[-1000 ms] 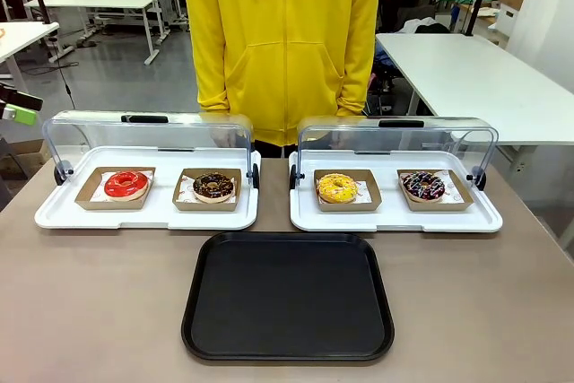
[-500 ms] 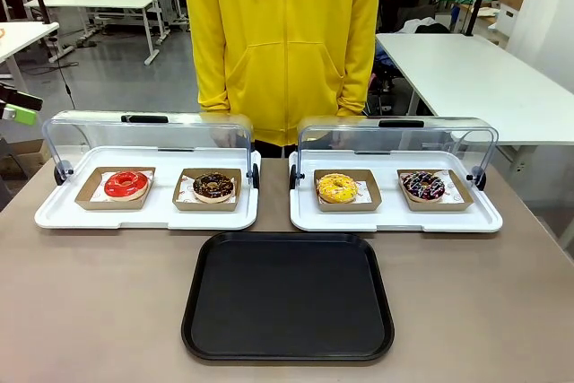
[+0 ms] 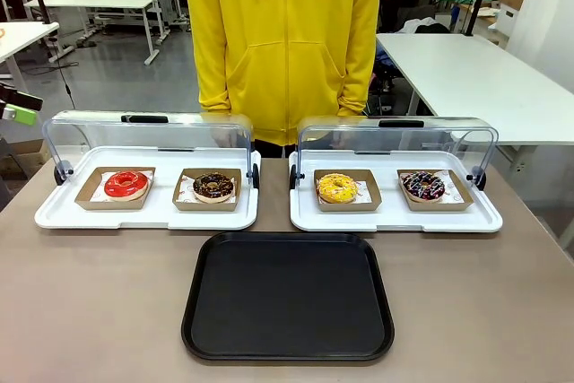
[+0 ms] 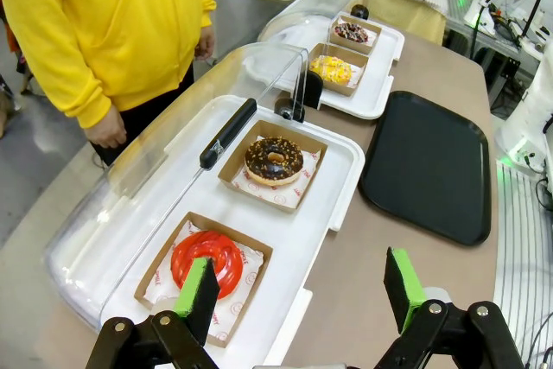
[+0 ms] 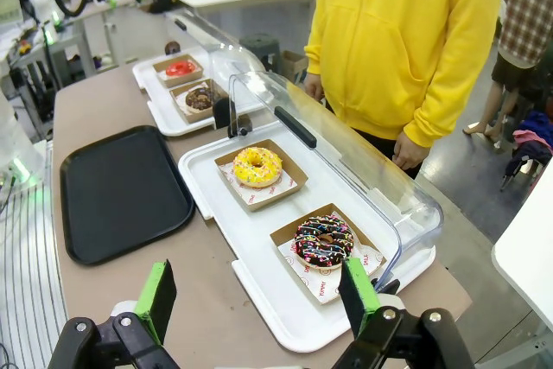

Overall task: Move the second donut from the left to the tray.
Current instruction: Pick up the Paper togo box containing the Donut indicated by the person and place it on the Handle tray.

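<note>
Front view: the chocolate donut (image 3: 213,187) with light specks is seen in a brown cardboard holder (image 3: 206,206) on the left white tray (image 3: 143,218), just beside the red donut (image 3: 126,184). The clear lid (image 3: 148,136) of that tray is tipped up at the back. The black tray (image 3: 288,298) is laid flat on the surface (image 3: 90,311), near both white trays. A yellow donut (image 3: 336,187) and a sprinkle donut (image 3: 423,186) are kept on the right white tray (image 3: 395,219). A person (image 3: 282,42) in a yellow top is seen at the far side. In the left wrist view, the left claw (image 4: 300,287) is spread wide, up above the red donut's end of the tray. In the right wrist view, the right claw (image 5: 257,295) is spread wide too.
</note>
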You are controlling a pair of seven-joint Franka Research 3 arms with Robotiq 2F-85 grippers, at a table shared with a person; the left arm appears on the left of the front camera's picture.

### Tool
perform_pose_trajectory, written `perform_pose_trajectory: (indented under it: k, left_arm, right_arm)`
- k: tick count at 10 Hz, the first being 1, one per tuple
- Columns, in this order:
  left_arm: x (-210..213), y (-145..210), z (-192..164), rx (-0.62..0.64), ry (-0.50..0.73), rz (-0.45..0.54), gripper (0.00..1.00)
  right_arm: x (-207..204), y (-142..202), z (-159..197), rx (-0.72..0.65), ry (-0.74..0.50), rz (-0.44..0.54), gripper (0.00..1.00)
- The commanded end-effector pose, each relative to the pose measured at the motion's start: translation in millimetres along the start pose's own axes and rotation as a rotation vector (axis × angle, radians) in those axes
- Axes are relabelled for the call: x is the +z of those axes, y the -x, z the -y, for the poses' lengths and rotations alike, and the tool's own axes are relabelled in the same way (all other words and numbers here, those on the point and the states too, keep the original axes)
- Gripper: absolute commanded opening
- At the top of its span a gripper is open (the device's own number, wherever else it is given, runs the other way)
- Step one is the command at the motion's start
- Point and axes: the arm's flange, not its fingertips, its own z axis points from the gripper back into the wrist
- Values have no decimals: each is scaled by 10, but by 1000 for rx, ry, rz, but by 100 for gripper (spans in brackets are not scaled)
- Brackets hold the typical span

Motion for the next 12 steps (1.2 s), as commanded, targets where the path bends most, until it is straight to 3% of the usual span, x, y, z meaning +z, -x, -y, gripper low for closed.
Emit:
perform_pose_trajectory:
  k: [1, 12]
  left_arm:
    - [5, -11, 14, -1, 4, -9, 100]
    - [5, -11, 14, -1, 4, -9, 100]
  right_arm:
    - [-2, -19, 18, 8, 1, 20, 100]
    - [-2, -19, 18, 8, 1, 20, 100]
